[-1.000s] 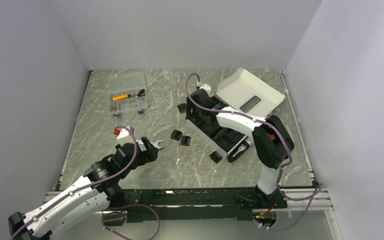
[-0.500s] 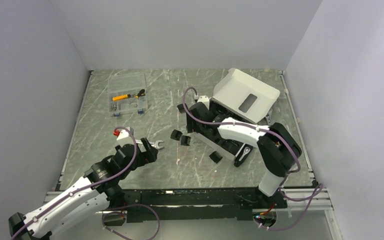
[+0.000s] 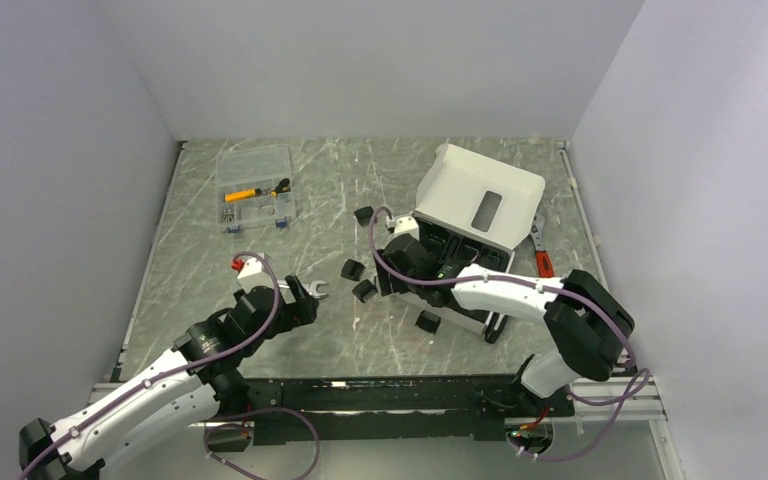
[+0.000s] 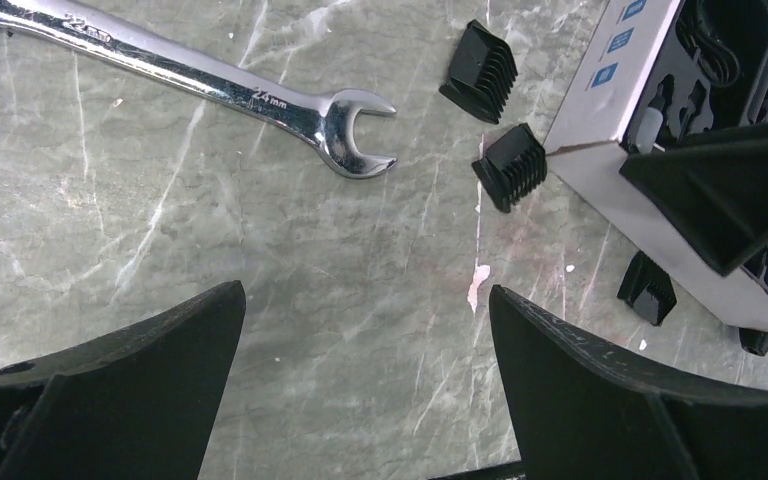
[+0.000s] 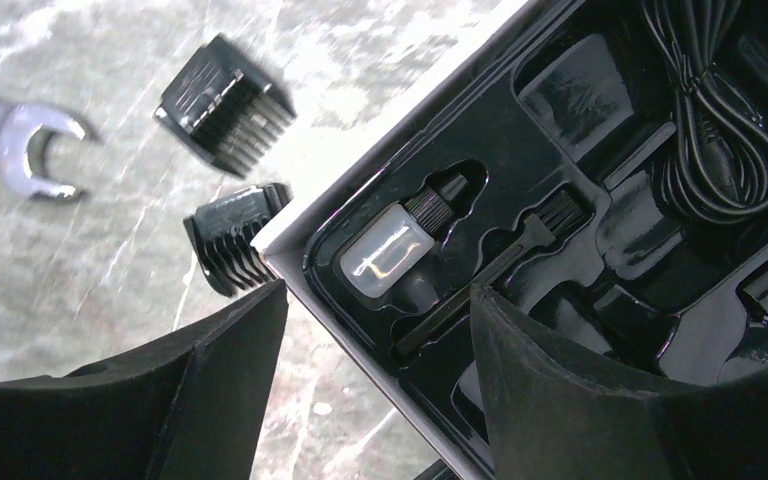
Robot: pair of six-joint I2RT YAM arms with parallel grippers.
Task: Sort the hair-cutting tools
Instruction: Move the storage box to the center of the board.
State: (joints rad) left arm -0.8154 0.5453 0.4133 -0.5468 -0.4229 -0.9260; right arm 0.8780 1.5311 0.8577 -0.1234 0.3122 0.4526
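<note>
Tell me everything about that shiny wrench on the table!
The wrench is silver and looks like polished metal, with a long, slim handle and a size stamped near its head. Its head is an open, U-shaped end. It lies flat on the gray marbled table, open end facing a small black comb but apart from it. The handle's far end is out of view. The left gripper hangs open nearby, not touching the wrench.

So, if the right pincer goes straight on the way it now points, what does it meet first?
Probably the corner of the open case, near the small clear bottle in its black tray. The right pincer is open and hangs over that corner; how far above it I cannot tell.
</note>
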